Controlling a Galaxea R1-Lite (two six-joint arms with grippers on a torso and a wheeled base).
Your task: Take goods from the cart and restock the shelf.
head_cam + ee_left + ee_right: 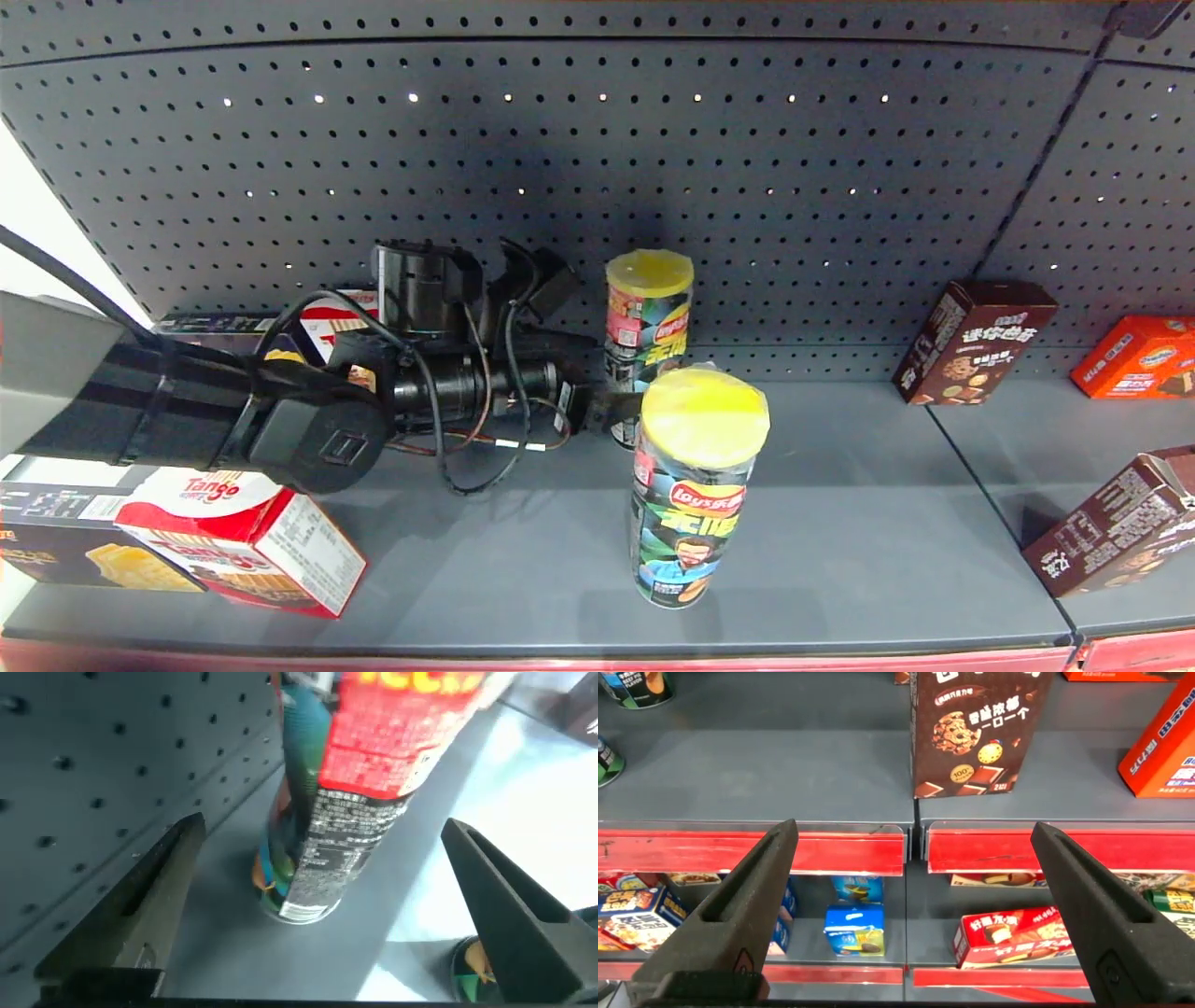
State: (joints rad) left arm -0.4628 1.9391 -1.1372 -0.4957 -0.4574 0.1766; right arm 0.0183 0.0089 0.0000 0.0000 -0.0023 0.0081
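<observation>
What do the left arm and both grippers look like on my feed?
The left arm is black, built of round segments with a rounded joint housing bearing a square mark; thin black cables with white bands loop around it. The left gripper and right gripper each have two dark, flat, tapering fingers.

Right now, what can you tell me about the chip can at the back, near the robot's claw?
The back chip can is a tall tube with a flat yellow lid and a shiny wrapper in red, green and black. It stands upright on the grey shelf, close to the holed back wall, behind a matching can. The left claw is open around its lower part, one finger each side, not touching it.
</observation>
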